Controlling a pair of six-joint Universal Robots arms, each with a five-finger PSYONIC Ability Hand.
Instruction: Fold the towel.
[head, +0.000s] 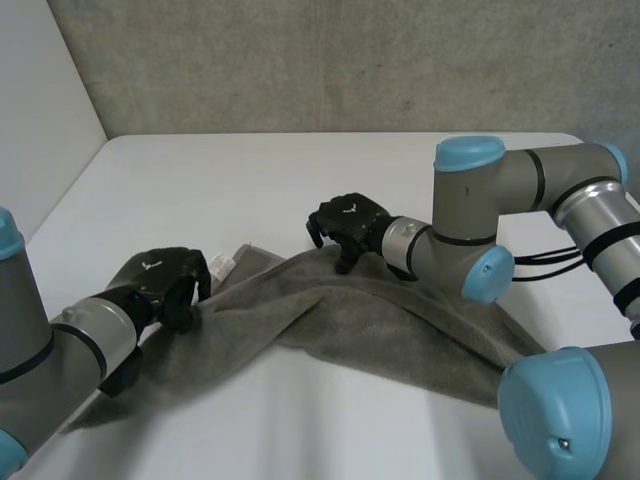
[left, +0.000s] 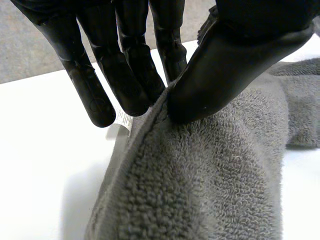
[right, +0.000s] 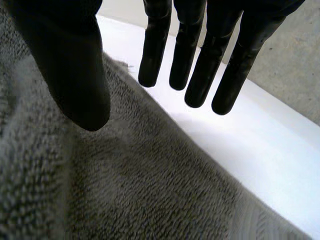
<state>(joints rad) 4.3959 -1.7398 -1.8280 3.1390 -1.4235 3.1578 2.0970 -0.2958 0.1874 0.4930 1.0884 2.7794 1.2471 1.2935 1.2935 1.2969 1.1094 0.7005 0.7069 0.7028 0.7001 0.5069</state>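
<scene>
A grey towel (head: 380, 320) lies bunched in a long ridge across the white table (head: 250, 180), running from the near left to the right. My left hand (head: 160, 283) holds its left edge beside a small white label (head: 222, 265). In the left wrist view the thumb (left: 225, 65) presses the towel's hem (left: 210, 190) against the fingers, with the label (left: 123, 121) just behind. My right hand (head: 350, 222) hovers at the towel's far edge near the middle. Its thumb (right: 70, 65) hangs over the towel (right: 125, 190), while its straight fingers (right: 200, 65) reach past the edge over bare table.
A grey textured wall (head: 350, 60) stands behind the table, and a white panel (head: 40, 110) rises along its left side. My right arm (head: 480, 200) reaches over the towel's right part. Bare table lies beyond the towel towards the wall.
</scene>
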